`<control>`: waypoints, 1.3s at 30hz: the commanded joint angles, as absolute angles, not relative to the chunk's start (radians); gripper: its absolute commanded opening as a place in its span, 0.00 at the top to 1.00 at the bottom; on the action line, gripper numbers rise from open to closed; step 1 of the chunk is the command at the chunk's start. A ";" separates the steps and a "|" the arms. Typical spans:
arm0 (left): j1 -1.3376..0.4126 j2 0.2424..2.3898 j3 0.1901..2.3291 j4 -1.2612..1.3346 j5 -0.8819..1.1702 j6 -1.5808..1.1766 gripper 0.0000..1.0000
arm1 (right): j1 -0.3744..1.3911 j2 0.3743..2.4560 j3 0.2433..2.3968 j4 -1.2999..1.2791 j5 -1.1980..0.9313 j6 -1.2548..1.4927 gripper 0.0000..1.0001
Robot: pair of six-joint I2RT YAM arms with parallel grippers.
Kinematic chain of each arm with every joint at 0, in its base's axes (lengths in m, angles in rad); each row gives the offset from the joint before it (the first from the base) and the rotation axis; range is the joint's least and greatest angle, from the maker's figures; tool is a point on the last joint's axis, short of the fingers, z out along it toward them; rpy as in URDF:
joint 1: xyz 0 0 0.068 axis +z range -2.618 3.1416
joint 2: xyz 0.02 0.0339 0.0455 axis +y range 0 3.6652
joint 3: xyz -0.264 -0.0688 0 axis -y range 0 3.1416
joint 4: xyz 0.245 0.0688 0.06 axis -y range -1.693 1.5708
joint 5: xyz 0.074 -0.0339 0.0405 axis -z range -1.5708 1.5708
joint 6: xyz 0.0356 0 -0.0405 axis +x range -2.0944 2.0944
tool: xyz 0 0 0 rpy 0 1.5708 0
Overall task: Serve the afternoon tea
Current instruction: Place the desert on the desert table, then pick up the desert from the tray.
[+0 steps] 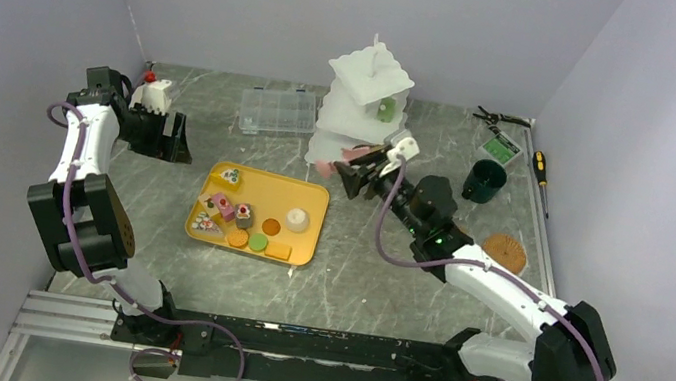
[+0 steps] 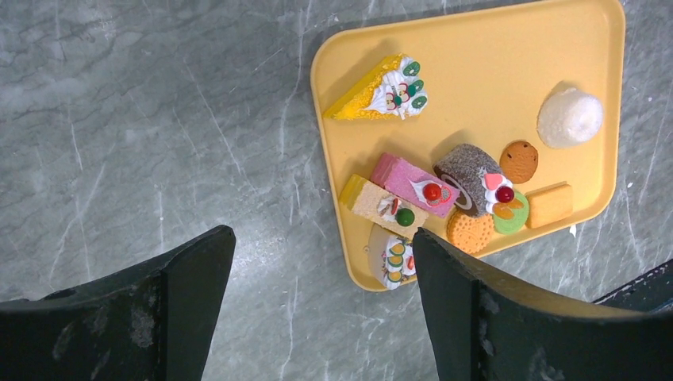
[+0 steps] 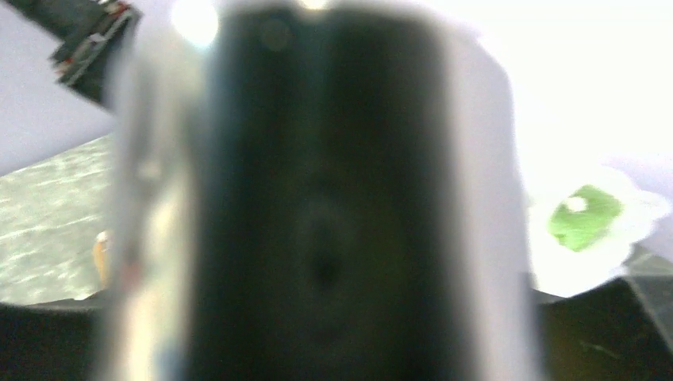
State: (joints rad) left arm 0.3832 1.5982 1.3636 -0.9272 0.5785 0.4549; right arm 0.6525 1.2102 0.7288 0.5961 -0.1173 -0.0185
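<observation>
Several toy pastries lie on a yellow tray [image 1: 291, 194] [image 2: 492, 63], among them a yellow cake slice [image 2: 381, 91], a pink slice [image 2: 409, 181] and a chocolate roll [image 2: 468, 175]. My left gripper [image 1: 174, 141] [image 2: 321, 236] hangs open over bare table left of the tray, holding nothing. The white tiered stand [image 1: 371, 74] carries a green pastry [image 1: 387, 109] [image 3: 586, 216]. My right gripper [image 1: 353, 175] moves high above the table in front of the stand, with a wide pinkish object between its fingers. A blurred dark shape [image 3: 317, 198] fills the right wrist view.
A dark-green mug [image 1: 484, 180] and a cork coaster [image 1: 504, 251] sit right of the stand. A clear compartment box [image 1: 277, 111] lies behind the tray. Pliers [image 1: 501, 119] and a screwdriver [image 1: 542, 167] lie at the back right. Walls enclose three sides.
</observation>
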 commanded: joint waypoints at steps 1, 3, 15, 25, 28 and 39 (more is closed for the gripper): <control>0.390 1.553 1.376 -0.939 0.617 0.459 0.12 | 0.768 1.211 0.725 0.594 -0.090 0.033 0.32; 0.390 1.554 1.381 -0.940 0.621 0.456 0.12 | 0.831 1.266 0.751 0.601 -0.082 0.042 0.32; 0.398 1.540 1.381 -0.946 0.618 0.459 0.12 | 1.045 1.681 0.967 0.678 -0.058 0.060 0.32; 0.416 1.551 1.377 -0.945 0.630 0.472 0.13 | 1.051 1.834 1.087 0.722 -0.062 0.073 0.39; 0.424 1.552 1.374 -0.945 0.633 0.476 0.13 | 1.052 1.860 1.107 0.725 -0.075 0.081 0.39; 0.445 1.548 1.384 -0.959 0.653 0.486 0.14 | 1.065 1.925 1.153 0.662 -0.022 0.034 0.38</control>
